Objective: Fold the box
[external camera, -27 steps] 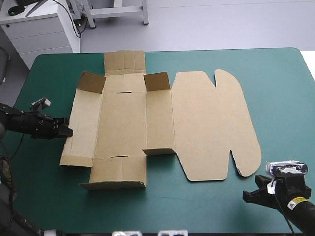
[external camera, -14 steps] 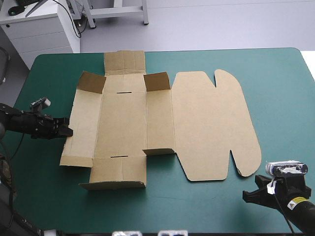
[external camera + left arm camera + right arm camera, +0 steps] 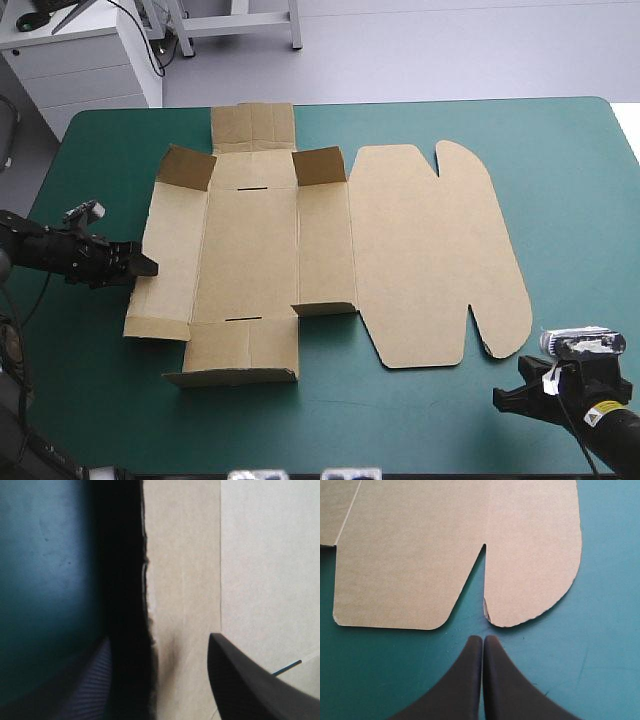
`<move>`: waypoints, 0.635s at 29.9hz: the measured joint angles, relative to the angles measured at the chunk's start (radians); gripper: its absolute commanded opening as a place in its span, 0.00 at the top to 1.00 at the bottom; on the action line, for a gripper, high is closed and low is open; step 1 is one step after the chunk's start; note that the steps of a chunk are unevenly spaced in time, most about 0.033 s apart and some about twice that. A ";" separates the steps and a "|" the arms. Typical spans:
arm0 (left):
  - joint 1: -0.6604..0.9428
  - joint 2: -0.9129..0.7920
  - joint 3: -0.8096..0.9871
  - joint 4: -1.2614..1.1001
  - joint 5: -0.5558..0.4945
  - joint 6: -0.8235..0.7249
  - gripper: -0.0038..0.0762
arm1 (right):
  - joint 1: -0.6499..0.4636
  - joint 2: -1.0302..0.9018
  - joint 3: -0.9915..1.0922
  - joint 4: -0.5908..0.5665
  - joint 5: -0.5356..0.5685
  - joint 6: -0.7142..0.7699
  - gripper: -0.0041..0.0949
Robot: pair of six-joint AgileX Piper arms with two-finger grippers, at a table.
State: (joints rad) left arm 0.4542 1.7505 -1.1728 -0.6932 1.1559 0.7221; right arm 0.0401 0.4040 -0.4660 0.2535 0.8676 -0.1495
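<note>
- The box [image 3: 330, 240] lies opened out on the teal-green desk [image 3: 580, 200], left of centre. Its lid [image 3: 430, 255] reaches toward the right side, and nearly all of the sheet is flat.
- Left pincer [image 3: 145, 265] is at the box's left edge, about midway along the left side panel [image 3: 170, 250]. Its black fingers stand apart, one over the board, the other outside the edge. Nothing is clamped.
- A dark band of shadow runs along that edge, so it likely sits a little off the cover.
- Right pincer [image 3: 483, 639] sits at the near right of the desk, fingers pressed into one point. It is just short of the lid's near edge and touches no board.
- Step in hand, as I read it: raising the left side panel into a wall.
- To do it well, get the outer finger properly under the edge before nipping, and bite shallow. Then swing the panel up about its crease [image 3: 220, 555] rather than pull, or the whole sheet may slide.
- The idle right pincer could pin the lid as an anchor.
- Material: thin, stiff, matte brown board with straight scored creases. The cut edge is slightly ragged up close.
- Shapes: two small corner flaps [image 3: 185, 167] at the far end stand up. The near flap [image 3: 240, 350] lifts at its near lip.
- The lid has rounded corners and a tapering notch [image 3: 479, 585]. There are thin slots [image 3: 255, 187] in the middle panel.
</note>
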 measured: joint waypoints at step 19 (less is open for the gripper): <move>0.000 0.025 0.000 -0.046 -0.007 0.000 0.43 | 0.000 0.000 0.000 0.000 0.000 0.000 0.96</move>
State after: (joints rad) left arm 0.4542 1.7752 -1.1728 -0.7393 1.1490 0.7221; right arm 0.0401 0.4040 -0.4660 0.2535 0.8676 -0.1495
